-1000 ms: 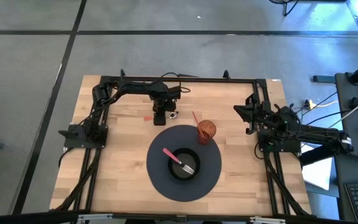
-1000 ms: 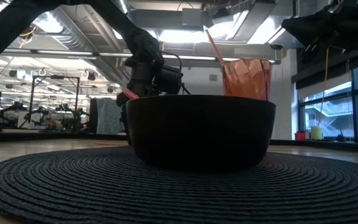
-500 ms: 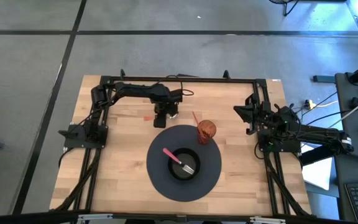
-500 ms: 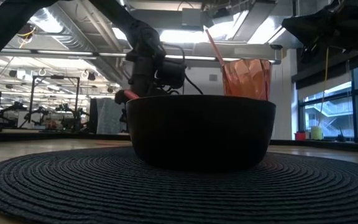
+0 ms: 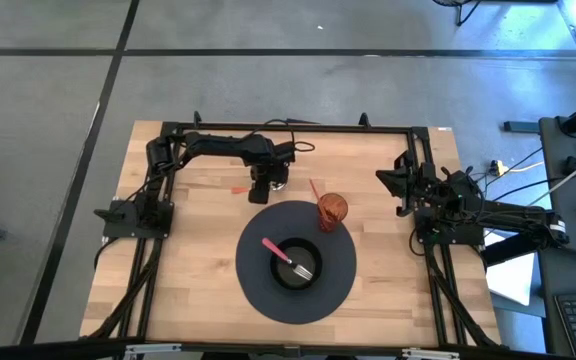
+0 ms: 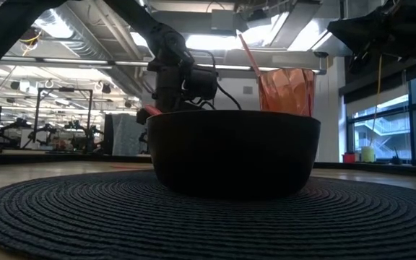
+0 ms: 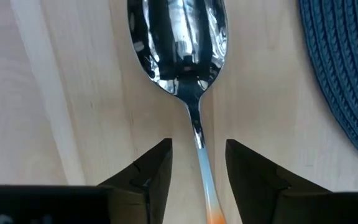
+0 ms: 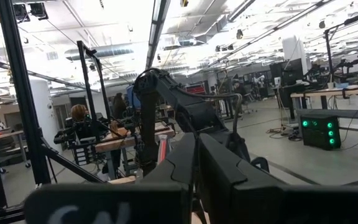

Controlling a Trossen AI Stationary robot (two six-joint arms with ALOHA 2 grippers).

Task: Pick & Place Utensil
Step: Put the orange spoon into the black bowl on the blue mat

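Note:
A spoon with a shiny metal bowl and an orange handle lies flat on the wooden table, just off the far left rim of the dark round mat. My left gripper points straight down over it, open. Its fingers stand on either side of the spoon's thin neck, with table showing between each finger and the neck. In the high view it is at the table's far middle. My right gripper is shut and empty, drawn back at the table's right edge.
A black bowl with a pink-handled fork in it sits mid-mat. An orange cup holding a thin pink stick stands on the mat's far right rim, close to my left gripper. Bare wood lies left of the spoon.
My left gripper has rolled a little about its downward line above the spoon and edged toward the table's right. The spoon still lies flat in the same place.

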